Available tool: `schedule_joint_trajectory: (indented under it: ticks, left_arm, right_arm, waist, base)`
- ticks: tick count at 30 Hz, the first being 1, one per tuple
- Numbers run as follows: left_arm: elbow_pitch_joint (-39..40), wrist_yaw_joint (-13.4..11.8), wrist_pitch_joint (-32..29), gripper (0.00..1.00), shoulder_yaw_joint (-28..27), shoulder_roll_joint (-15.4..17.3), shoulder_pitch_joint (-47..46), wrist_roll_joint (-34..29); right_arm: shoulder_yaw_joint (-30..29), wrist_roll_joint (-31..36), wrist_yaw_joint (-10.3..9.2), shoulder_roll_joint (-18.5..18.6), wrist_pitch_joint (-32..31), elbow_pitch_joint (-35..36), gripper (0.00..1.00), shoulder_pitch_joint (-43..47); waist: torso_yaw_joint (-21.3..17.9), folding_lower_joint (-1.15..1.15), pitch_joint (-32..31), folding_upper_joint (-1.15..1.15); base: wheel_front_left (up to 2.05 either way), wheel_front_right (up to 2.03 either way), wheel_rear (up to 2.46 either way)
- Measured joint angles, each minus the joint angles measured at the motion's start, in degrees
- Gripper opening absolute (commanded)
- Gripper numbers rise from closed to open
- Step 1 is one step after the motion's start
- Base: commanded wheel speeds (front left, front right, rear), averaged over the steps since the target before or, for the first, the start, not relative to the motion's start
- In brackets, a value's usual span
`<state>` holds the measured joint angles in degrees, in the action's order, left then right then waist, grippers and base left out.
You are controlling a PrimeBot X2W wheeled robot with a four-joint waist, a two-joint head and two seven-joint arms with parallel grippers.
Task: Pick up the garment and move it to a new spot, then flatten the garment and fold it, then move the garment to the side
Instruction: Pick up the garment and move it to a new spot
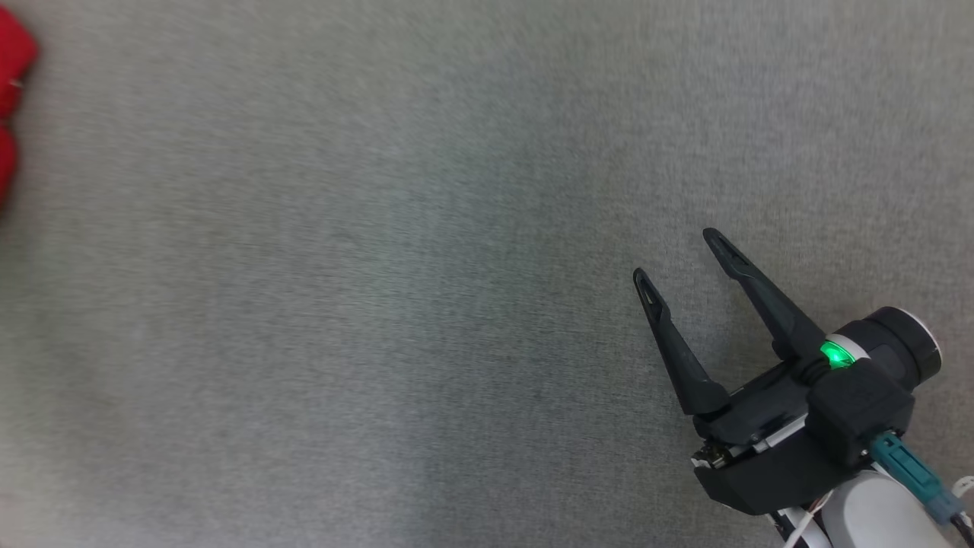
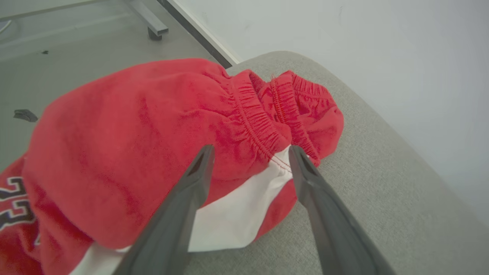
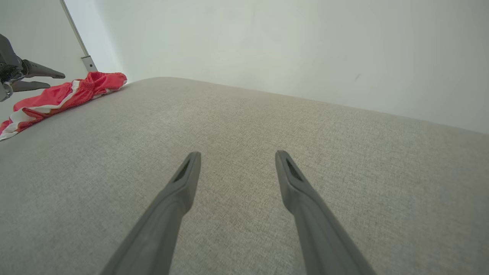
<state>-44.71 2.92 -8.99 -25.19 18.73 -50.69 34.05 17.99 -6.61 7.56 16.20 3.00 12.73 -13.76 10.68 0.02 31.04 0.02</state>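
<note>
On the grey padded tabletop (image 1: 380,304) the red garment (image 2: 133,133) lies bunched at the left corner, the left pincer (image 2: 251,149) wide over its waistband, the right pincer (image 1: 676,253) wide and empty, so seemingly lifting, flattening and folding all remain.

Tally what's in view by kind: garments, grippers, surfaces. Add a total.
Red-and-white fabric garment with an elastic waistband: 1
Dark two-finger grippers, left gripper and right gripper, both open: 2
Grey woven fabric surface: 1
Total: 4
</note>
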Motion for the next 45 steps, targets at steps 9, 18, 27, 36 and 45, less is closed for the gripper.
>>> schedule_joint_trajectory:
  ticks: [9,18,27,36,45]
  left_arm:
    - [-2.88,-4.53,-6.47,1.00,1.47,2.14,-2.65,-0.68]
    - [-3.15,-4.83,-6.45,0.00,1.08,3.48,0.56,-0.66]
    - [1.62,-2.34,-11.51,0.00,2.65,4.56,5.65,-0.63]
    - [15.93,-0.30,-18.45,0.00,5.77,7.82,5.95,-1.30]
    - [29.43,1.10,-25.39,0.00,13.34,3.00,3.04,-0.07]
  right_arm:
    - [-1.41,0.33,0.00,-0.10,0.56,2.08,1.00,0.15]
    - [-0.13,-0.31,0.00,-1.59,2.04,-0.91,1.00,-0.34]
    - [1.87,-2.36,0.00,-3.89,5.39,-7.45,1.00,-0.33]
    - [3.70,-4.48,0.00,-7.35,9.02,-15.24,1.00,0.82]
    - [4.80,-6.03,0.00,-10.11,11.17,-20.57,1.00,2.54]
  waist:
    - [-3.34,-0.03,7.92,-0.03]
    - [-6.11,-0.04,6.59,-0.04]
    - [-6.69,-0.01,-1.20,-0.01]
    - [-7.54,-0.02,-11.03,-0.01]
    - [-9.93,-0.03,-20.85,-0.02]
  base:
    - [0.00,0.00,0.00]
    - [0.00,0.00,0.00]
    - [0.00,0.00,0.00]
    - [0.00,0.00,0.00]
    - [0.00,0.00,0.00]
